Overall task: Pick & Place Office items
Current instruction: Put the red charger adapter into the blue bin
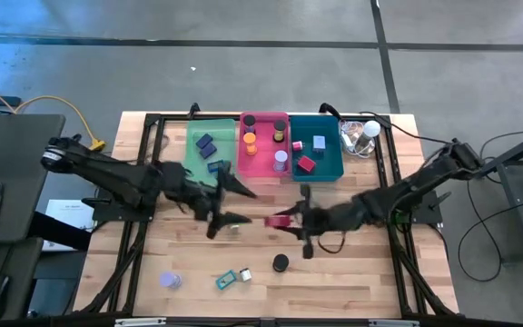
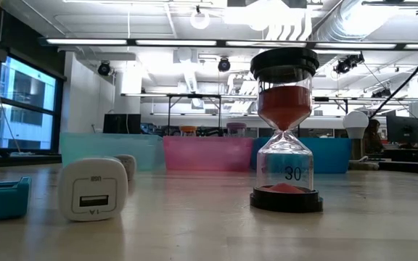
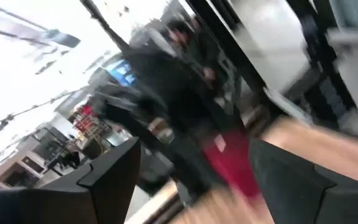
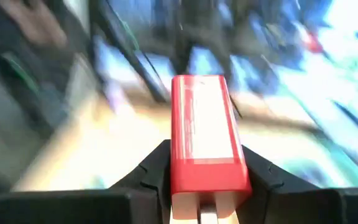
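The right gripper is clamped on a red block, which juts out past its fingertips over the middle of the wooden table. In the right wrist view the same block sits squeezed between the 2 dark fingers, its long side pointing away from the wrist.

Just beyond that block, facing it, the left gripper hangs with its 2 fingers spread apart and nothing between them. Its own wrist view shows the wide gap, 1 finger on each side, with the red block seen blurred ahead of the gap (whether the fingers reach the block cannot be told).

Behind both grippers, along the far edge of the table, stand 3 trays side by side: a green tray, a pink tray and a teal tray. The green one holds 2 dark blue blocks, the pink one an orange cylinder among other small pieces, and the teal one a small red block and a pale blue one.

On the near side of the right gripper lies a black puck-like item. Further toward the near edge, closer to the left gripper's side, rest a teal clip with a small white piece beside it and a pale purple cylinder.

The low view has a sand timer and a white charger standing on the table.
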Controlling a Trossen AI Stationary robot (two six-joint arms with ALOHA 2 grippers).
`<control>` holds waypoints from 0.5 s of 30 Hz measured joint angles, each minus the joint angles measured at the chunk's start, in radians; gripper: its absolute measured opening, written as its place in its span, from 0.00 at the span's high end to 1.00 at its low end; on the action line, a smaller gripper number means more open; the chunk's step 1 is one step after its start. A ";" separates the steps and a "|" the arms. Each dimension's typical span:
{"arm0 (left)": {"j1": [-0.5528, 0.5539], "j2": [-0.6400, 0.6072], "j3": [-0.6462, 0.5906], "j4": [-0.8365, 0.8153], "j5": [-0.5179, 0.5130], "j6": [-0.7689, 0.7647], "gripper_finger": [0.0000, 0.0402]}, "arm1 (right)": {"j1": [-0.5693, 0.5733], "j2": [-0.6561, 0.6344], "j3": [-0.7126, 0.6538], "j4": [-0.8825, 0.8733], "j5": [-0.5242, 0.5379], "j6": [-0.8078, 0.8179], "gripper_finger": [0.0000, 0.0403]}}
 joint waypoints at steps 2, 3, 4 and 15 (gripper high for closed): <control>0.019 -0.037 0.007 -0.045 0.002 -0.078 0.28 | 0.017 -0.009 -0.004 -0.122 0.150 0.033 0.73; 0.031 -0.045 0.006 -0.077 -0.001 -0.126 0.28 | 0.028 -0.027 -0.004 -0.212 0.227 0.060 0.73; 0.044 -0.052 0.005 -0.112 0.000 -0.178 0.28 | 0.034 -0.050 -0.005 -0.277 0.320 0.091 0.73; 0.174 -0.104 -0.001 -0.402 0.057 -0.510 0.28 | -0.153 -0.209 0.006 -0.891 0.622 0.483 0.73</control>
